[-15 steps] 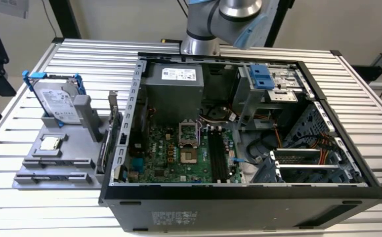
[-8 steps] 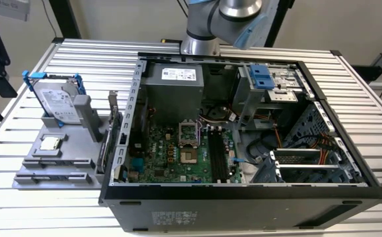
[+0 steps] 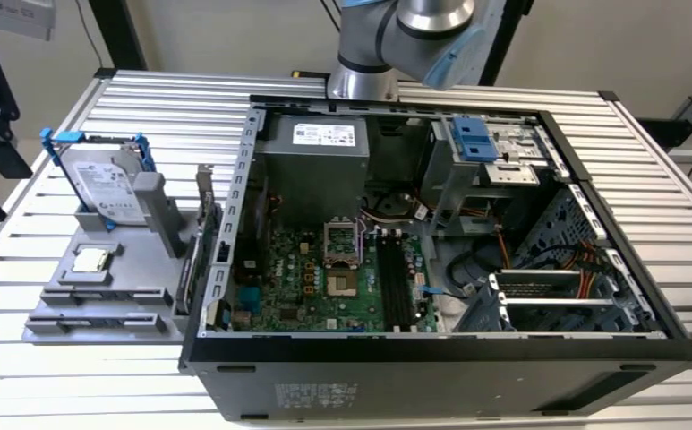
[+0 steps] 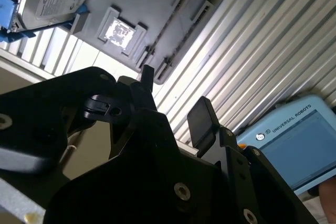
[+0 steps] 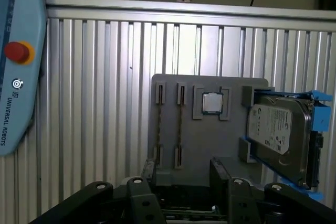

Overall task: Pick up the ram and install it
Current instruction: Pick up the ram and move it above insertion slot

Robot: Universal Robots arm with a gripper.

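Observation:
Two thin ram sticks stand on edge in the slots of a grey holder (image 5: 199, 145). One ram (image 5: 180, 124) lies closer to the chip and the other (image 5: 159, 124) is beside it; in the second wrist view they are thin dotted lines (image 4: 182, 39). My gripper (image 5: 181, 177) hangs to the exterior view's left of the holder, apart from the sticks, with its black fingers (image 4: 202, 119) spread open and nothing between them. In the exterior view the holder (image 3: 95, 305) sits on the table at the exterior view's left of the open PC case (image 3: 441, 251), whose black memory slots (image 3: 396, 282) run along the motherboard.
On the holder stand a silver hard drive (image 5: 278, 129) in blue brackets and a small square CPU chip (image 5: 211, 103). A light blue teach pendant (image 5: 16, 66) is held in a person's hand beside the ribbed aluminium table (image 5: 94, 103). The arm's base (image 3: 363, 81) stands behind the case.

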